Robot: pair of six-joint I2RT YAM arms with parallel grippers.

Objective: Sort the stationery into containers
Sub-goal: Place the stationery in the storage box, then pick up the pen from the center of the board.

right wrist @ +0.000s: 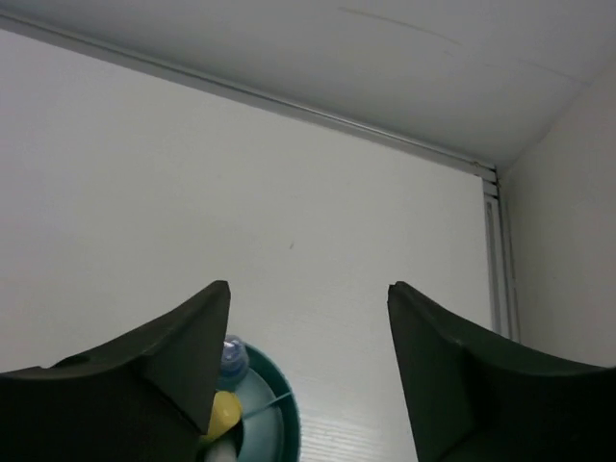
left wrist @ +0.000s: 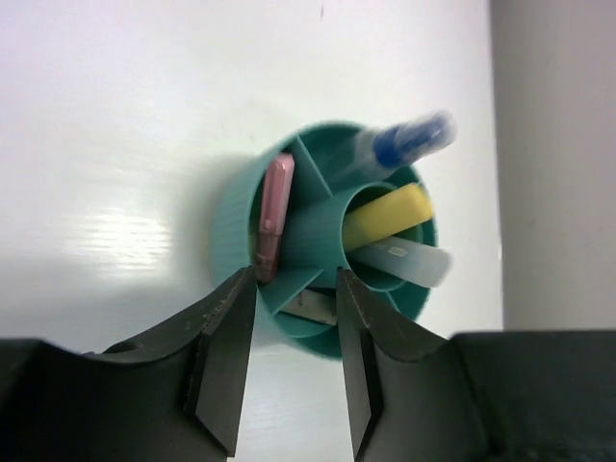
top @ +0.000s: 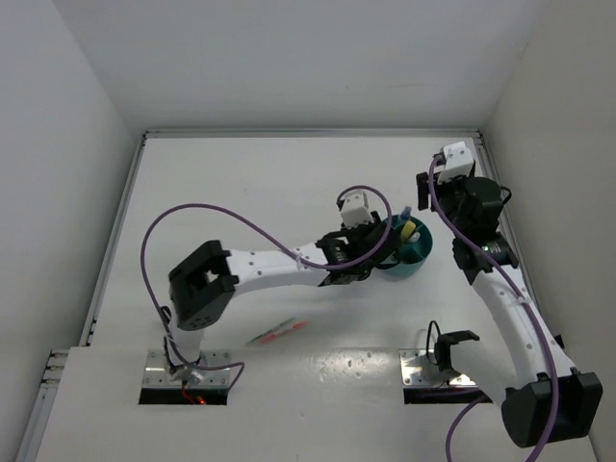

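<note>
Left wrist view: the left gripper [left wrist: 296,279], released, is hovering over the pink marker [left wrist: 277,207] in the divided teal cup [left wrist: 231,217]. Lifting straight up should avoid snagging it. The right gripper [right wrist: 308,289] is gaping empty.

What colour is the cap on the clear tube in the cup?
Blue cap, clearest in the left wrist view.
</note>
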